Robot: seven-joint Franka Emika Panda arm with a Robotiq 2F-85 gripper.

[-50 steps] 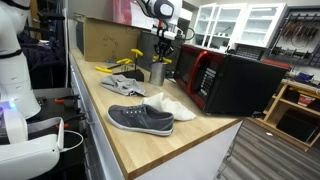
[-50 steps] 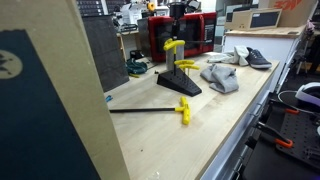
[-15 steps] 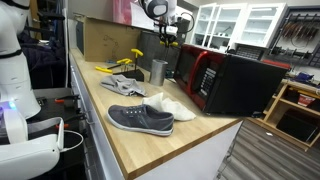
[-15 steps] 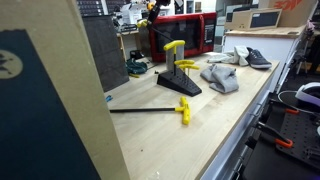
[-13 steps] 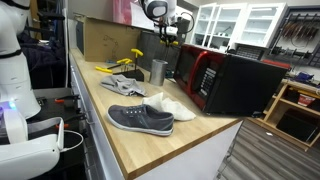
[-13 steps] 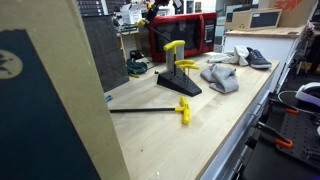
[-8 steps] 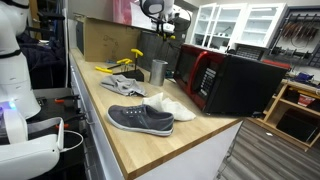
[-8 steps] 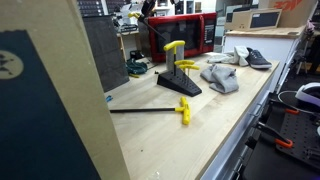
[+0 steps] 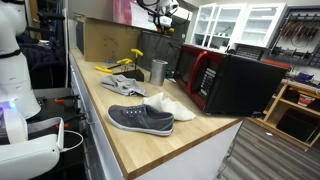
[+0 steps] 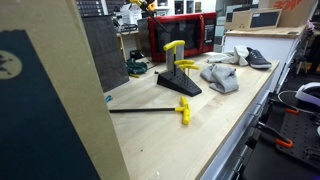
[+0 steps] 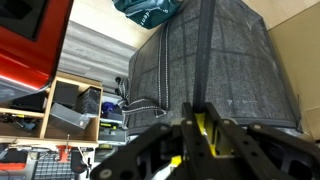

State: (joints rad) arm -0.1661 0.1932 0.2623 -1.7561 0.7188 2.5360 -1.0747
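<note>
My gripper (image 11: 203, 126) is shut on a tool with a yellow handle (image 11: 207, 130). The tool's thin black shaft (image 11: 203, 55) runs straight out from between the jaws. In an exterior view the gripper (image 9: 162, 14) hangs high above the metal cup (image 9: 158, 71) on the wooden counter, a bit of yellow showing under it. It appears at the top edge of an exterior view (image 10: 137, 7). Beyond the shaft the wrist view shows a grey fabric surface (image 11: 240, 80).
A red and black microwave (image 9: 230, 80) stands next to the cup. A grey shoe (image 9: 140, 118) and a white cloth (image 9: 172, 105) lie near the counter's front. A yellow-armed black stand (image 10: 178, 80) and a loose black rod (image 10: 150, 110) sit further along. Cardboard (image 10: 50, 100) blocks the near side.
The gripper has risen from just above the metal cup to near the top of both exterior views, still shut on the yellow-handled tool.
</note>
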